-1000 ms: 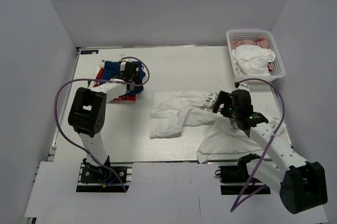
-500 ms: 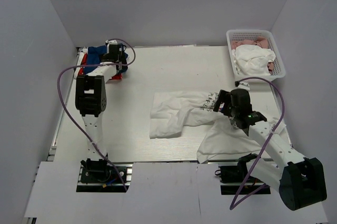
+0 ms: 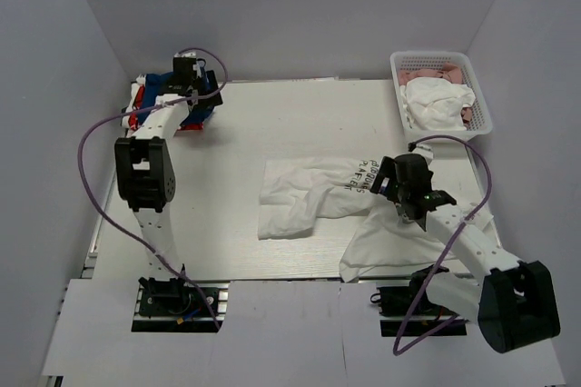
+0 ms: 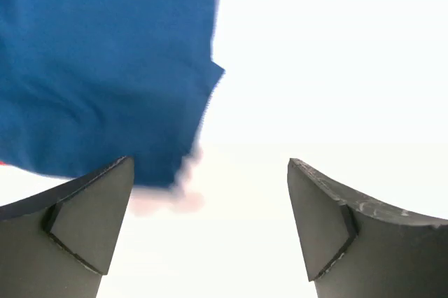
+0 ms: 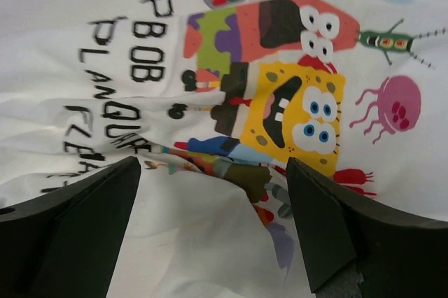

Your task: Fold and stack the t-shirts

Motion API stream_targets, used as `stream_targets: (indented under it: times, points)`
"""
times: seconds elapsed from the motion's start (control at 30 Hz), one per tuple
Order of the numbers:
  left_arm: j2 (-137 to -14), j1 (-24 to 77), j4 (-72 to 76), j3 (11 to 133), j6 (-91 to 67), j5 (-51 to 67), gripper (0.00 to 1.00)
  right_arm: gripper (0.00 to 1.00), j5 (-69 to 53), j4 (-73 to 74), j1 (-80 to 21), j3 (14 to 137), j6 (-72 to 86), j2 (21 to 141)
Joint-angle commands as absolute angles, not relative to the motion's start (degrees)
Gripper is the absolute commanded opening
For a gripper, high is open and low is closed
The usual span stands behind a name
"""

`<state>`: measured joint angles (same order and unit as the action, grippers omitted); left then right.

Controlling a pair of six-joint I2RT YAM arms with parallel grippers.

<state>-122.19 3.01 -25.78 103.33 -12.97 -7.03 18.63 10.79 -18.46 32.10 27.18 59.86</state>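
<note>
- Fingers of the right claw (image 5: 211,172) stand apart with nothing pinched between them; they hang low over the cartoon print (image 5: 280,116) of the white t-shirt (image 5: 210,256); whether the tips touch the cloth, I cannot tell.
- Around that claw the white t-shirt lies crumpled and unfolded across the right half of the surface (image 3: 300,124); one sleeve is bunched to the left, and its near part reaches the surface's near edge.
- Judgement on handling: the cloth looks light, limp and wrinkled, so it will sag and drag rather than hold a shape; a pinch in the middle of the print would likely only lift a peak; a hem corner or shoulder seam looks the better hold, taken shallow so the layers underneath stay down.
- Fingers of the left claw (image 4: 210,172) are likewise apart and empty; the ragged edge of the blue t-shirt (image 4: 105,60) lies just beyond the left finger.
- From above, the blue t-shirt sits at the far-left corner on top of a red t-shirt (image 3: 134,117), well apart from the white one; this pile is probably where the stack goes.
- Folded cloth slips easily layer over layer, so anything set on it should go down flat.
- Farther out, a white basket (image 3: 440,55) at the far right holds more cloth.
</note>
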Motion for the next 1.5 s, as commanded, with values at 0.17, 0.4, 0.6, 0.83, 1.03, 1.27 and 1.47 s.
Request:
stream_targets:
  times: [0.17, 0.4, 0.6, 0.83, 1.03, 1.27, 1.47]
  points:
    - [-93.4, 5.1, -12.9, 70.3, -28.9, 22.4, 1.00, 0.84, 12.3, 8.0, -18.5, 31.5, 33.5, 70.8]
    - [-77.9, 6.2, -18.6, 51.1, -31.6, 18.6, 1.00, 0.84, 4.1, -2.3, -23.3, 36.9, 33.1, 85.2]
    - [-67.9, 7.0, -23.4, 44.6, -37.0, 9.8, 1.00, 0.86, 5.1, -2.4, -28.1, 55.7, 33.4, 102.3]
    - [-67.9, 9.5, -26.8, 39.9, -38.9, 15.6, 1.00, 0.91, 13.6, 4.3, -28.0, 65.7, 30.7, 97.8]
    - [-71.5, 14.1, -36.0, 39.6, -38.9, 13.4, 0.95, 0.91, 18.1, 10.1, -27.9, 56.2, 28.9, 81.8]
    - [-77.2, 20.6, -36.0, 36.2, -41.0, 11.3, 0.81, 0.91, 12.3, 14.0, -27.9, 41.1, 30.8, 66.6]
    - [-82.0, 23.6, -35.5, 36.9, -42.7, 5.5, 0.62, 0.91, -2.9, 7.5, -31.1, 33.0, 26.5, 61.1]
